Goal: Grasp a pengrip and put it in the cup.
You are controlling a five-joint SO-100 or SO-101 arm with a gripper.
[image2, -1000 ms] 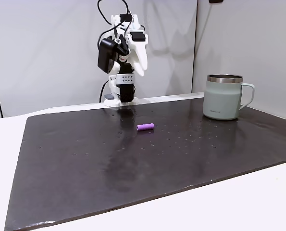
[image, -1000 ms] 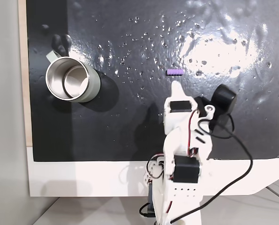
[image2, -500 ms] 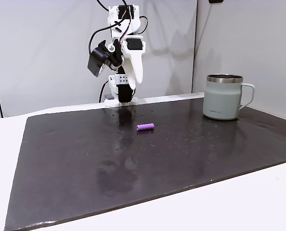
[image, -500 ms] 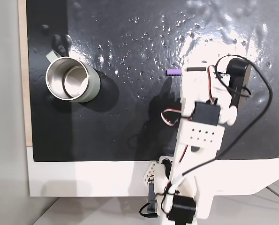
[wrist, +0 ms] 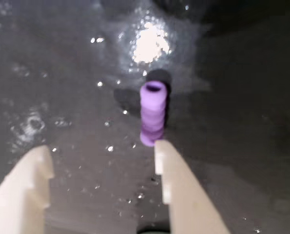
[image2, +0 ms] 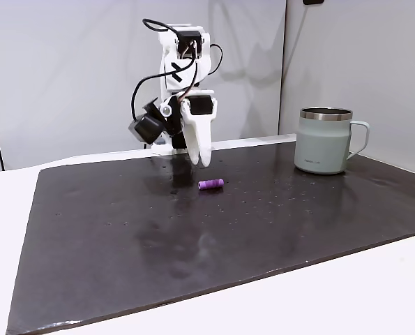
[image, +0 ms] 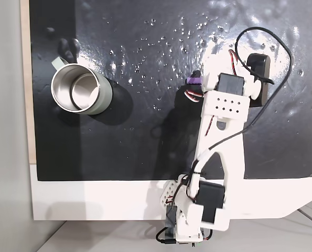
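The purple ribbed pengrip (wrist: 153, 112) lies on the wet black mat, just past the tip of my right finger (wrist: 176, 187) in the wrist view. My gripper (wrist: 101, 150) is open, empty, and its fingers are apart. In a fixed view the gripper (image2: 201, 160) hangs just above the mat, a little behind the pengrip (image2: 210, 184). From above, my arm (image: 222, 102) covers only the right end of the pengrip (image: 195, 80). The sage-green cup (image: 81, 90) stands upright at the left, far from the gripper; in a fixed view the cup (image2: 324, 143) is at the right.
The black mat (image: 135, 152) is glossy with scattered water drops and lies on a white table (image2: 374, 293). Black cables loop around my wrist (image: 260, 47). My base sits off the mat's near edge (image: 190, 220).
My arm has swung out from its folded pose over the mat and come down toward the pengrip. Pengrip and cup have not moved.
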